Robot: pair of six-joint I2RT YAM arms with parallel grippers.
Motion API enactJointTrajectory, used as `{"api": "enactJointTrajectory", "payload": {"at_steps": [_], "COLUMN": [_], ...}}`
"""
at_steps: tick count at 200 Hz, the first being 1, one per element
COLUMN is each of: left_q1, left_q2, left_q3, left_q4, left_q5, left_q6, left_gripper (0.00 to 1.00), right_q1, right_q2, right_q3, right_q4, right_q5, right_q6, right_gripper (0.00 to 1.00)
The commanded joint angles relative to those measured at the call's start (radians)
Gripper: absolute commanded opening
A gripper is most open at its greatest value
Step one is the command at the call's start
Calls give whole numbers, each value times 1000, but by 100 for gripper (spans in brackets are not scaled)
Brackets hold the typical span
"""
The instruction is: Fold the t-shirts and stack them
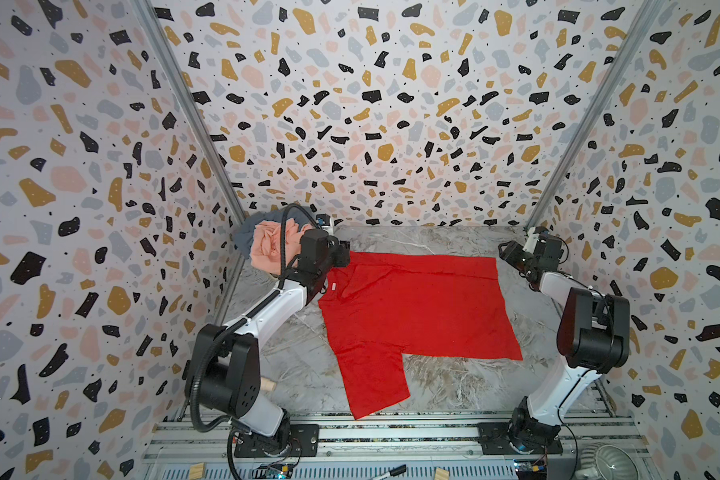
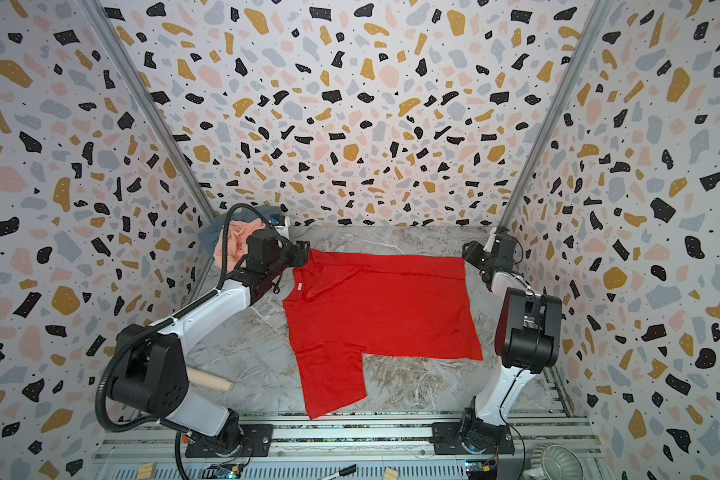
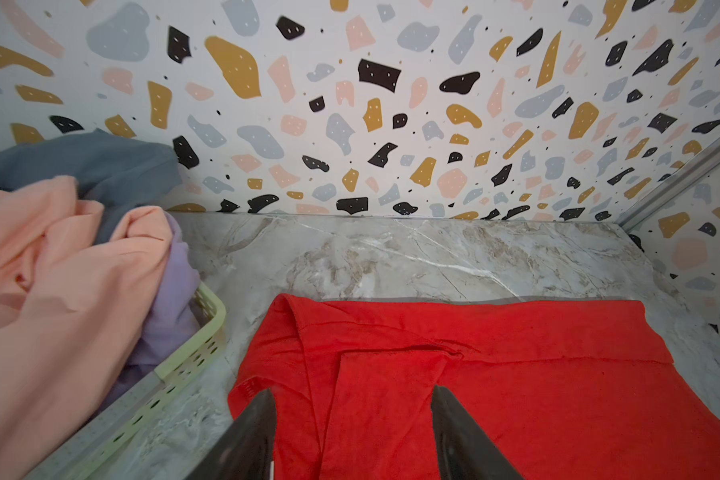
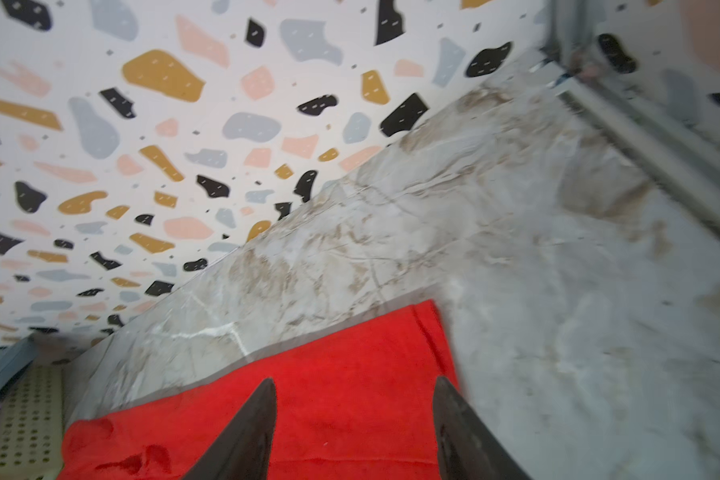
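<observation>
A bright red t-shirt (image 1: pixel 416 307) (image 2: pixel 379 307) lies spread flat on the marble table, one sleeve pointing to the front, its far edge folded over. My left gripper (image 1: pixel 344 255) (image 3: pixel 352 392) hovers open over the shirt's far left corner by the collar, nothing between its fingers. My right gripper (image 1: pixel 504 251) (image 4: pixel 354 384) stands open just above the shirt's far right corner (image 4: pixel 425 332). Peach-pink (image 3: pixel 59 291), slate grey-blue (image 3: pixel 100 166) and lilac (image 3: pixel 175 282) t-shirts are heaped in the basket at the far left.
The pale yellow-green lattice basket (image 3: pixel 208 328) stands in the far left corner by the wall. A wooden dowel (image 2: pixel 211 380) lies near the left arm's base. A marker (image 1: pixel 391 471) and wooden blocks (image 1: pixel 196 471) sit on the front rails. Patterned walls enclose three sides.
</observation>
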Motion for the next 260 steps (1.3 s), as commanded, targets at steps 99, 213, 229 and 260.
{"api": "enactJointTrajectory", "payload": {"at_steps": [99, 213, 229, 260], "left_q1": [-24, -11, 3, 18], "left_q2": [329, 599, 661, 721], "left_q3": [71, 272, 376, 525], "left_q4": [22, -11, -41, -89], "left_q5": [94, 59, 66, 104], "left_q6": [-182, -219, -208, -195], "left_gripper": [61, 60, 60, 60], "right_q1": [121, 121, 118, 110], "right_q2": [152, 440, 487, 515], "right_q3": [22, 294, 363, 429], "right_q4": [-107, -125, -122, -32], "right_q5": [28, 42, 25, -80], "right_q6": [-21, 63, 79, 75], "right_gripper": [59, 59, 59, 60]}}
